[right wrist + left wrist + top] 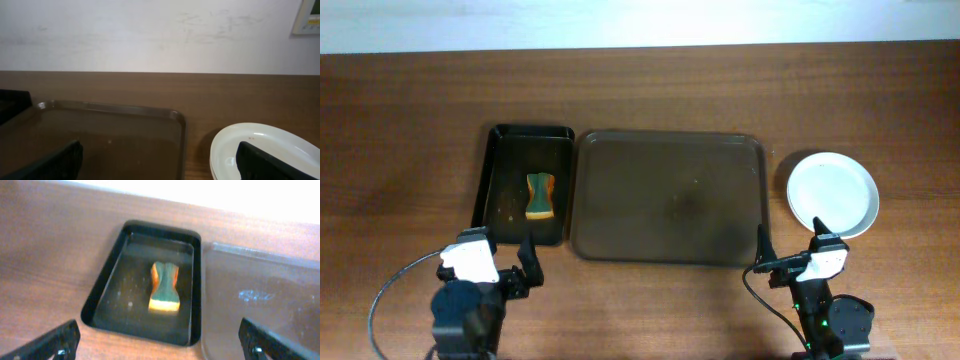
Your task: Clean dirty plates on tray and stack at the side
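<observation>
The dark brown tray (668,196) lies in the middle of the table with nothing on it; it also shows in the left wrist view (260,305) and the right wrist view (110,135). A stack of white plates (832,193) sits on the table to the tray's right, its top plate plain white; it also shows in the right wrist view (260,147). How many plates are in the stack I cannot tell. My left gripper (506,262) is open and empty near the table's front edge; its fingers show in the left wrist view (160,342). My right gripper (790,250) is open and empty in front of the plates; its fingers show in the right wrist view (160,162).
A smaller black tray (522,185) stands left of the brown tray and holds a green and orange sponge (540,195), which also shows in the left wrist view (165,286). A pale wall runs behind the table's far edge.
</observation>
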